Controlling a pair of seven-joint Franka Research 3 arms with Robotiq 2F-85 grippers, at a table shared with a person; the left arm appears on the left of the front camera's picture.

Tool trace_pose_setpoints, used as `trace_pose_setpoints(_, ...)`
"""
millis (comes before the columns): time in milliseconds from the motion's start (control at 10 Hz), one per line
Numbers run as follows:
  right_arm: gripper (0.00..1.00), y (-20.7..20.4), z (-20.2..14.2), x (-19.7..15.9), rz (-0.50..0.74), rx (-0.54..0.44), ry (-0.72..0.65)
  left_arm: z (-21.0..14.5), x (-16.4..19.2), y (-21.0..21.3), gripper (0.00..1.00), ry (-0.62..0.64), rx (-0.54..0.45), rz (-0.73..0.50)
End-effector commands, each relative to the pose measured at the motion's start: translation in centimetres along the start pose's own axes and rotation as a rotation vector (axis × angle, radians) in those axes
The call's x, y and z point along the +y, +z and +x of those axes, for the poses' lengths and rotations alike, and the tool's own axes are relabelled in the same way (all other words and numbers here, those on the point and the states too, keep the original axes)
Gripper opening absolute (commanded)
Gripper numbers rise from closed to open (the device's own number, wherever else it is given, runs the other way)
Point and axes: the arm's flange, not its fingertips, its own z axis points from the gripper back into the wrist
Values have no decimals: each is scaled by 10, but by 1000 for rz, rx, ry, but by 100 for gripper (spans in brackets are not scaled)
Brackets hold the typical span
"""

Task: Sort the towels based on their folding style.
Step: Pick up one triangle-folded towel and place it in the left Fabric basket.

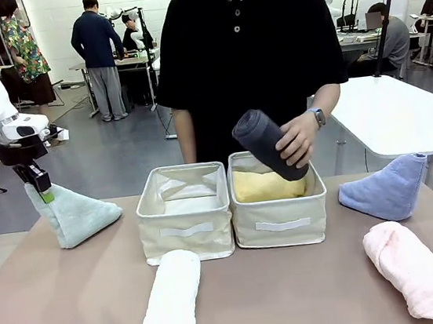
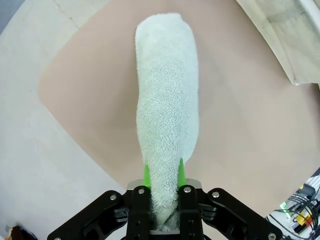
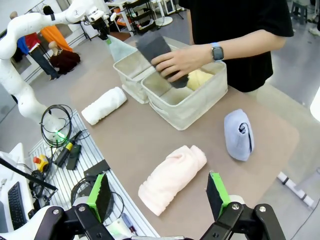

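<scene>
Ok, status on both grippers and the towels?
Left gripper shut on pale teal cone towel. Right gripper open, empty. Person's hand holds dark grey roll over right-hand basket.

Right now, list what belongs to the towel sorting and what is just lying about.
Job: teal cone towel, blue cone towel, white roll, pink roll, dark grey roll, yellow towel, left cream basket, right cream basket.
Lying about: cables beside the table, white side table.

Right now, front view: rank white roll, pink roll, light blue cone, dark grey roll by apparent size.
1. pink roll and white roll: alike, both nearest camera.
2. light blue cone.
3. dark grey roll, farther off, partly hidden by the person's hand.
</scene>
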Motion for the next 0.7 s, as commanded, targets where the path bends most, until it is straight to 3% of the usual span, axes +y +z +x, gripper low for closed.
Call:
trace_pose_setpoints(0, 100, 2, 2, 0, 14, -19, 15, -20, -17, 57, 0, -78, 18, 36)
trace_pose_setpoints(100, 100, 2, 2, 0, 14, -19, 15, -36, -32, 104, 0, -146, 83, 55)
trace_pose_setpoints(300, 100, 2, 2, 0, 14, -19, 15, -65, -57, 190, 0, -269, 96, 72)
trace_pose_setpoints(600, 100, 2, 2, 0, 14, -19, 15, -86, -70, 241, 0, -261, 74, 79)
